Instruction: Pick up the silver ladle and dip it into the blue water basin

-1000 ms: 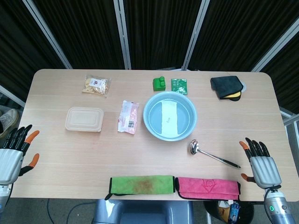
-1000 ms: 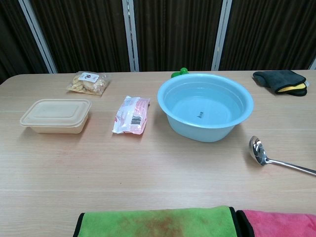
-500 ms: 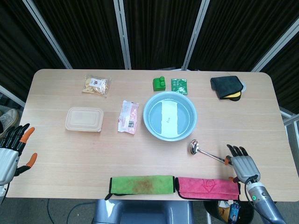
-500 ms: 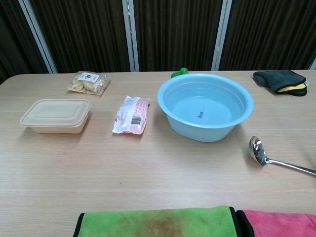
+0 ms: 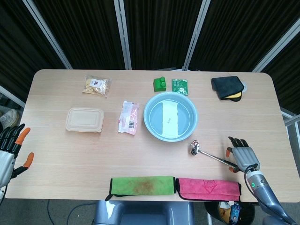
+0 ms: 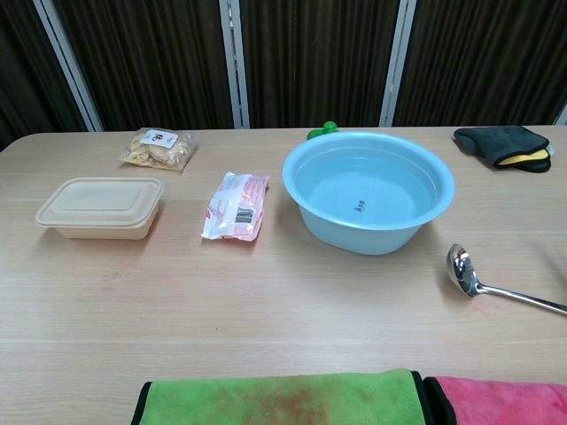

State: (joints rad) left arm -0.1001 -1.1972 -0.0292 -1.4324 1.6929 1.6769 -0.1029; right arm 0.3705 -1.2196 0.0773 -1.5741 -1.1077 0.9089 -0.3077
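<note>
Right hand (image 5: 242, 155) at ladle handle, nothing grasped.
Shiny silver metal ladle (image 5: 212, 155) flat on wooden bench (image 5: 70, 154) beside round blue plastic water basin (image 5: 170, 117); left hand (image 5: 10, 153) released, fingers spread.

Ladle (image 5: 213, 156): flat on the table (image 5: 61, 154), bowl end toward the basin, handle running out toward the right hand.
Basin (image 5: 170, 116): round, blue, mid-table, just up-left of the ladle's bowl, apart from it.
Right hand (image 5: 243, 156): at the ladle's handle end, fingers spread; contact with the handle unclear.
Left hand (image 5: 9, 152): off the table's left edge, fingers apart, holding nothing.
Front edge: green cloth (image 5: 142, 184) and pink cloth (image 5: 208, 187) side by side.
Left of basin: pink packet (image 5: 129, 117), then lidded beige box (image 5: 85, 119).
Far side: snack bag (image 5: 97, 86), green block (image 5: 159, 83), green card (image 5: 179, 86), dark cloth (image 5: 227, 86).
</note>
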